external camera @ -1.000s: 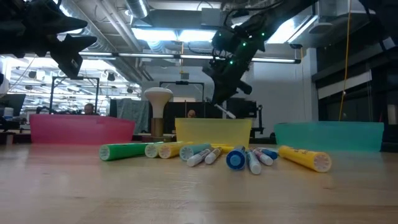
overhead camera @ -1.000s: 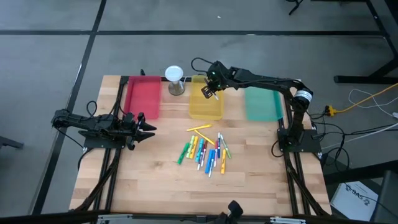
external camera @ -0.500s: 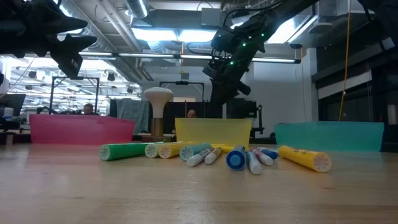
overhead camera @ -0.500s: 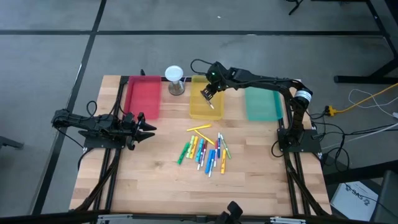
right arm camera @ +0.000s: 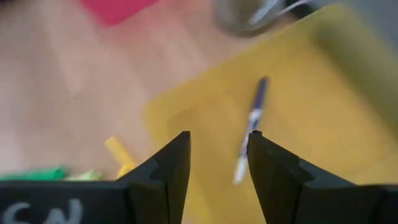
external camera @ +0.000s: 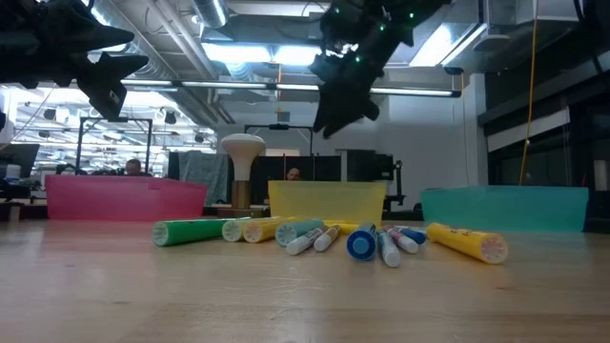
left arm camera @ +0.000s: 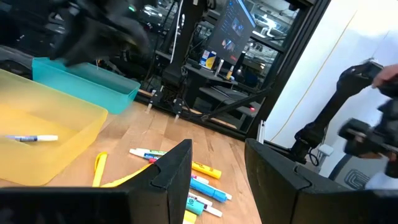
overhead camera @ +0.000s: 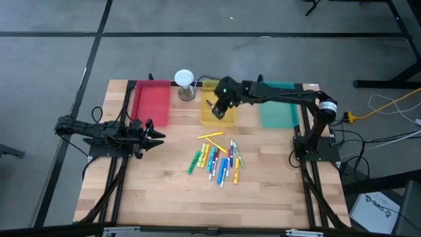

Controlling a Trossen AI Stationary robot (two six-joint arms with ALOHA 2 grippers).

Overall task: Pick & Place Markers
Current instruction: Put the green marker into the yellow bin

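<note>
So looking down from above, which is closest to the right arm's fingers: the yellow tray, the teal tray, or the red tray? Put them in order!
From the right gripper:
1. Yellow tray, right beneath it, in the middle.
2. Teal tray, off to its right side.
3. Red tray, farthest, over on the left by the waiting left gripper.

Right end effector (overhead camera: 217, 107) hovers over the yellow tray (overhead camera: 227, 119); markers (overhead camera: 217, 160) lie below.
</note>
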